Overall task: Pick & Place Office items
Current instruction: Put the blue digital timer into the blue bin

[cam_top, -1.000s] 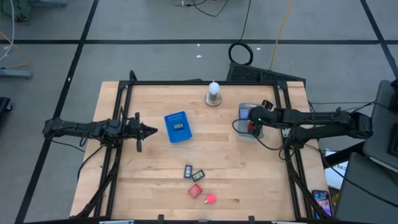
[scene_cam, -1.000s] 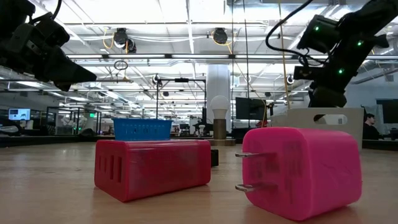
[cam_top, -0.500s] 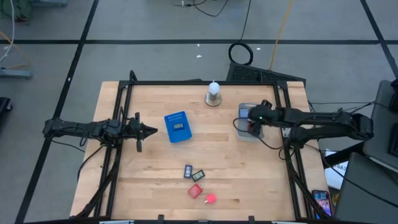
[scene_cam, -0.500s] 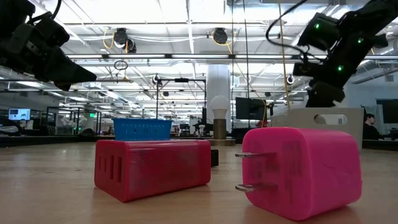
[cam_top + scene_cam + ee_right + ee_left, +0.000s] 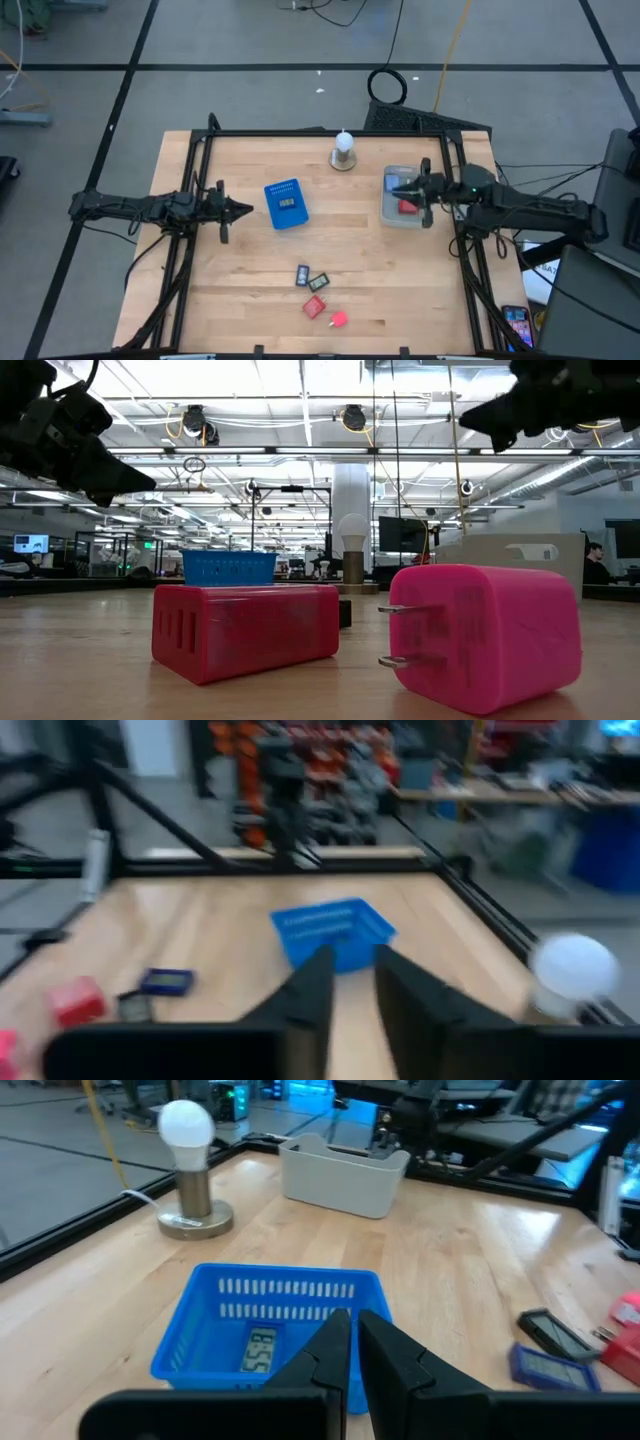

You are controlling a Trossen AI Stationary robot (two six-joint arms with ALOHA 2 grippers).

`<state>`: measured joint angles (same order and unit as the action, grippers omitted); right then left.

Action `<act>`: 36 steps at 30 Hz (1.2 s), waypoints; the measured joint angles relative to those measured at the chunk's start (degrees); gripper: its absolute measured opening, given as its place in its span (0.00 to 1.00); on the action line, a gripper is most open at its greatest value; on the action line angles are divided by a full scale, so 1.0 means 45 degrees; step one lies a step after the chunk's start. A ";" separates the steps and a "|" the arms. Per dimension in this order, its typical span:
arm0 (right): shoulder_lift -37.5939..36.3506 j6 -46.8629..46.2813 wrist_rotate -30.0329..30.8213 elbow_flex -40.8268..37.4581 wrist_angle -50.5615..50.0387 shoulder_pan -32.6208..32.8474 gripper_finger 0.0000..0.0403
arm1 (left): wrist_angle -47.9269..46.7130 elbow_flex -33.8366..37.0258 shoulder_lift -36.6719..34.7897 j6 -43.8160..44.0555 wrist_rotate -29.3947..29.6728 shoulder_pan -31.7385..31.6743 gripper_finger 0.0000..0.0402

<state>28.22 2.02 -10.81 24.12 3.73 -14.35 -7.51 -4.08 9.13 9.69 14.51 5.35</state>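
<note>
Though nearest the front edge of the counter (image 5: 210,310), well forward of the blue basket (image 5: 285,203), not yet picked: pink plug piece (image 5: 338,320), red block (image 5: 316,307), dark grey piece (image 5: 321,282) and a bluish one (image 5: 302,275), all close together. Judged to be between picks, with a red piece (image 5: 406,206) already in the grey bin (image 5: 386,212) to the right of the basket. Left gripper (image 5: 245,209) just left of the basket, jaws pressed nearly together, idle. Right gripper (image 5: 402,186) above the bin, jaws seemingly nearly shut and empty, though blurred. Next: swing forward of the basket and descend on one piece without nudging its neighbours. Plenty of bare wood between basket and cluster; frame rails along both sides. Beyond the basket, only the white bulb (image 5: 343,150).
</note>
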 joint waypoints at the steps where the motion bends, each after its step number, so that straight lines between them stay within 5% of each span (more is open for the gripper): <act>1: -0.0255 0.0024 -0.0267 -0.0296 0.0347 0.0000 0.08 | -0.0004 0.0000 0.0017 0.0128 0.0168 0.0005 0.06; 14: -0.1360 -0.0941 -0.0557 -0.4808 0.6289 -0.0014 0.01 | 0.2182 -0.0296 0.3467 0.0205 -0.0079 0.0555 0.01; 18: -0.1326 -0.1065 -0.0569 -0.4955 0.6083 -0.0063 0.00 | 0.3035 -0.1042 0.5333 0.0244 -0.0083 0.1126 0.00; 31: -0.1262 -0.1168 -0.0574 -0.4997 0.5923 -0.0063 0.00 | 0.2112 -0.6743 1.2793 -0.0077 0.0311 0.3209 0.03; 36: -0.1262 -0.1151 -0.0572 -0.5002 0.5877 -0.0063 0.00 | 0.1598 -0.8960 1.5383 0.0141 -0.1152 0.3180 0.16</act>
<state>22.55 -3.16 -13.39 1.61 30.17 -14.63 -0.32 -44.39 78.35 10.33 9.32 19.65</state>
